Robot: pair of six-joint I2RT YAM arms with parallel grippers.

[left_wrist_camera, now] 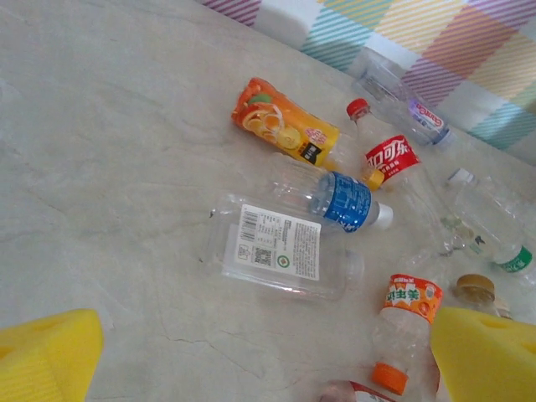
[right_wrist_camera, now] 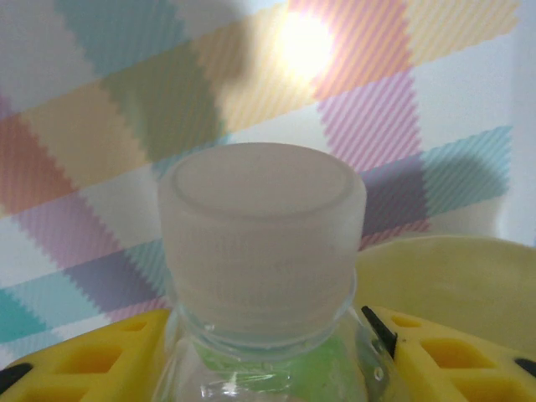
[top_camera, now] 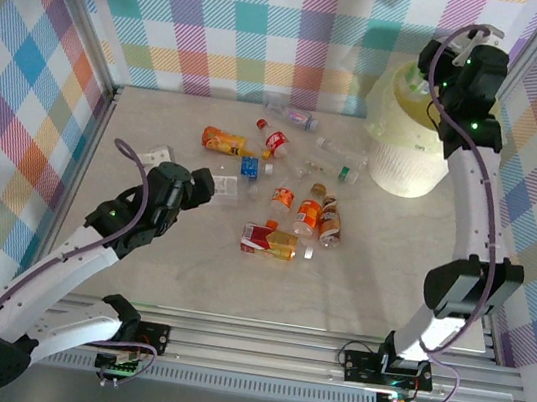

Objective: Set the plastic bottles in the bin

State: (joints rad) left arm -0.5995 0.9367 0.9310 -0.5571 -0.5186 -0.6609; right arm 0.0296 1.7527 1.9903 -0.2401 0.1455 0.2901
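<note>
Overhead, the large round cream-yellow plastic bin point(top_camera: 402, 155) stood at the upper right of the pale marbled surface point(top_camera: 136, 272), and the right hand point(top_camera: 446, 84) hung over its rim. The small plastic bottles point(top_camera: 287, 214) lay scattered across the middle of the frame, apart from the bin. The left hand point(top_camera: 218, 189) sat at their left edge, beside a clear one.

From the left wrist, the left hand point(left_wrist_camera: 264, 356) was spread wide, its yellow foam pads point(left_wrist_camera: 46, 356) in the two bottom corners with nothing between them. A clear flat bottle with a white printed label point(left_wrist_camera: 280, 251) lay at mid-frame, a blue-labelled bottle point(left_wrist_camera: 345, 201) just above it, and an orange juice bottle point(left_wrist_camera: 280, 126) higher up.

From the right wrist, the right hand point(right_wrist_camera: 268, 368) pinched a clear bottle with a frosted white cap point(right_wrist_camera: 264, 226) just below that cap. The bottle stood upright, with the bin's yellow rim at lower right.
</note>
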